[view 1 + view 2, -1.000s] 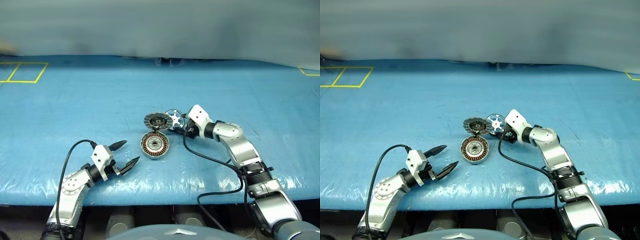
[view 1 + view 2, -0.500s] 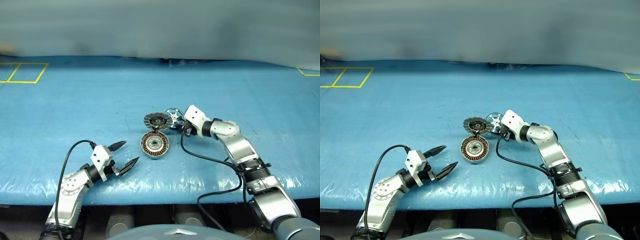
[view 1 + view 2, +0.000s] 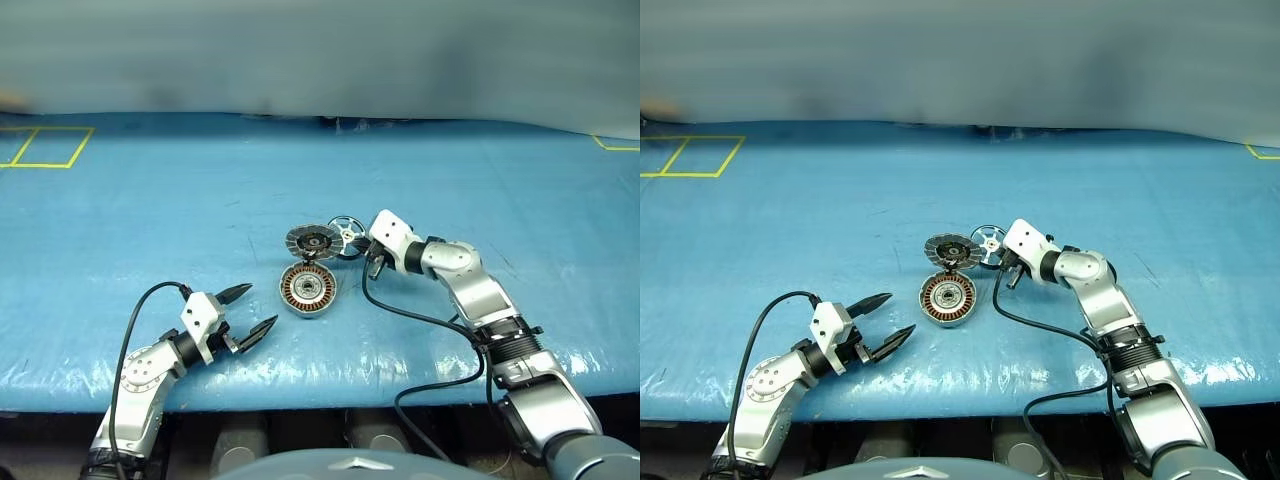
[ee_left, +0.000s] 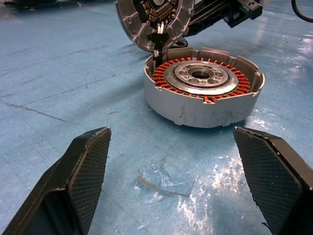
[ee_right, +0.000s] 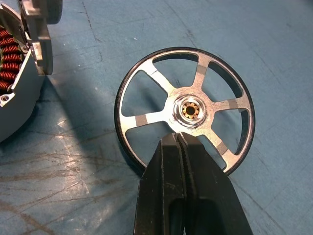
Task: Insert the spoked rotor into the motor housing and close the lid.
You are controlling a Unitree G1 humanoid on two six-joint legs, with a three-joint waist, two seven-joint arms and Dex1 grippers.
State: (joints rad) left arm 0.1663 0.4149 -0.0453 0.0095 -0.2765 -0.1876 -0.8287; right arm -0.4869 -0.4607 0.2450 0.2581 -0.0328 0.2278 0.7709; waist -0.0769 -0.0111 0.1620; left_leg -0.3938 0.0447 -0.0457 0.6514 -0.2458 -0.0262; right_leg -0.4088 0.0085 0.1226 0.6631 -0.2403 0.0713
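Spoked rotor lies under the closed right end effector; left end effector gapes empty.

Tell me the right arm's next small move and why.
Probably open its fingers again, leaving the spoked rotor on the blue mat: the right gripper has its fingers pinched together at the rotor's near rim, and the motor housing lies open, lid tilted up.

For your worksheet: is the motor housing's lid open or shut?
Open. The lid stands tilted up behind the housing, whose copper windings lie uncovered.
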